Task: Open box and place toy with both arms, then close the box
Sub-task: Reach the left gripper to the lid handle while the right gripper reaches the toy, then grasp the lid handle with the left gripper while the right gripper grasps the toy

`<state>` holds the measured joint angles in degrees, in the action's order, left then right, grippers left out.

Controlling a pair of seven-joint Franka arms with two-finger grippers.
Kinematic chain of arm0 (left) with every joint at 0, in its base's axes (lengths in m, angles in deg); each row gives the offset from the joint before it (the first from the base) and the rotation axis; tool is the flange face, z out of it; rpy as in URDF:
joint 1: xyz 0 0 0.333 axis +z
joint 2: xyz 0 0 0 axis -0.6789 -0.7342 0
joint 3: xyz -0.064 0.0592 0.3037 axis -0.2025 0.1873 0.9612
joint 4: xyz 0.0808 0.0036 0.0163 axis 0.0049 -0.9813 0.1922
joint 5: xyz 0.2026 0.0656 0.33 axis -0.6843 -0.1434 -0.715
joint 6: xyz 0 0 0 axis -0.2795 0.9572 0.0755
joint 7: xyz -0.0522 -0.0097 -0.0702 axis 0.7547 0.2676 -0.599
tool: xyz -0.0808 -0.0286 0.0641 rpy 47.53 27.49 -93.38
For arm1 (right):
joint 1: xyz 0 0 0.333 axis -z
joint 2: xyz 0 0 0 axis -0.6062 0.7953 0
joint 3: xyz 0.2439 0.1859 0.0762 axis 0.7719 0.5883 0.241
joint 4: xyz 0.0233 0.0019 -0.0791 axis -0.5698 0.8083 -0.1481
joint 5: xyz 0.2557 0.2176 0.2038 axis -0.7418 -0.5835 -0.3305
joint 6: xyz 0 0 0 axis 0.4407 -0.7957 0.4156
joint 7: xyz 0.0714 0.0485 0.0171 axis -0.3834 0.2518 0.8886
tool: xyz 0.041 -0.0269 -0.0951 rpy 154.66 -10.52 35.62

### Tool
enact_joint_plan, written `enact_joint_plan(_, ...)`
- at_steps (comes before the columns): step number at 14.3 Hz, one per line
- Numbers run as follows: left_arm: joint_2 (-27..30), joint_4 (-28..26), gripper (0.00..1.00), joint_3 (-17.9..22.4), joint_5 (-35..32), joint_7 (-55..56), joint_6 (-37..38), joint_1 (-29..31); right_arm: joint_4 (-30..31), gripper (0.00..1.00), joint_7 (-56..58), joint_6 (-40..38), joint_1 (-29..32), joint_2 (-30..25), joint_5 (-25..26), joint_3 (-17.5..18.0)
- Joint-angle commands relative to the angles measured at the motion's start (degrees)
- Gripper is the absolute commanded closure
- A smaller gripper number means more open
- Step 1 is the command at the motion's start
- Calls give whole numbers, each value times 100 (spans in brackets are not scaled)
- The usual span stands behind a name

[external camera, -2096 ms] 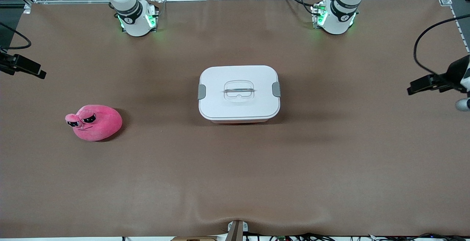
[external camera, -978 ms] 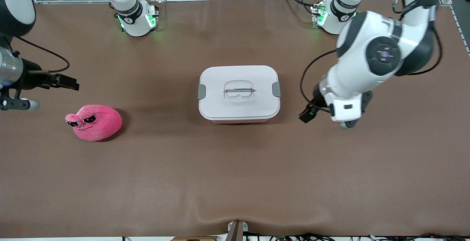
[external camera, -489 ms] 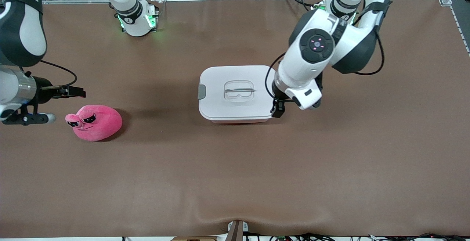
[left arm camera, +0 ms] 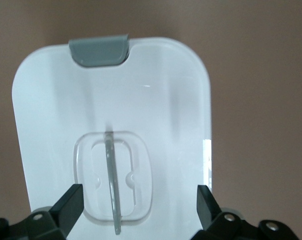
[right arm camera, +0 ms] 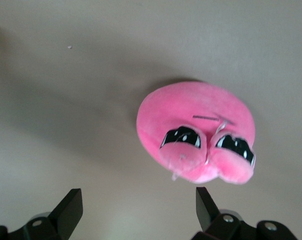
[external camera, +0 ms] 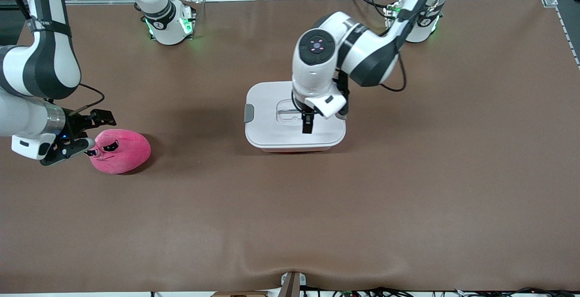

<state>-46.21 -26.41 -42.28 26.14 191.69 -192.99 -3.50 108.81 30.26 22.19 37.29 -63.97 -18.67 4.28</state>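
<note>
Two end effectors spread — left point(external camera: 307, 125) over box point(external camera: 272, 134), right point(external camera: 88, 127) over toy point(external camera: 122, 151).

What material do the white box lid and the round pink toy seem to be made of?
The white box lid looks like smooth, glossy hard plastic: it shows light reflections, and its clear recessed handle is see-through. The grey clip appears matte, probably plastic too. The round pink toy looks like soft plush fabric, with a fuzzy surface and stitched eyes.

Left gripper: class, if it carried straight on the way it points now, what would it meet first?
Probably the clear handle in the box lid: the open left gripper points down with the handle bar between its fingers. Height above is unclear.
</note>
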Motion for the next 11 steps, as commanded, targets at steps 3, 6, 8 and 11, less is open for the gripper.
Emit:
enact_joint_plan(3,-65,-327,0,57,-512,651,-250,-428,630,0,-332,893,362,-391,61,36)
enact_joint_plan(6,14,-670,1,39,-530,651,-626,-445,647,0,-1413,1139,371,-180,70,36)
enact_joint_plan(8,14,-758,17,30,-521,660,-917,-437,656,0,-1924,1184,327,-119,87,36)
enact_joint_plan(11,67,-785,53,30,-521,651,-927,-410,656,0,-1953,1297,222,-48,464,54)
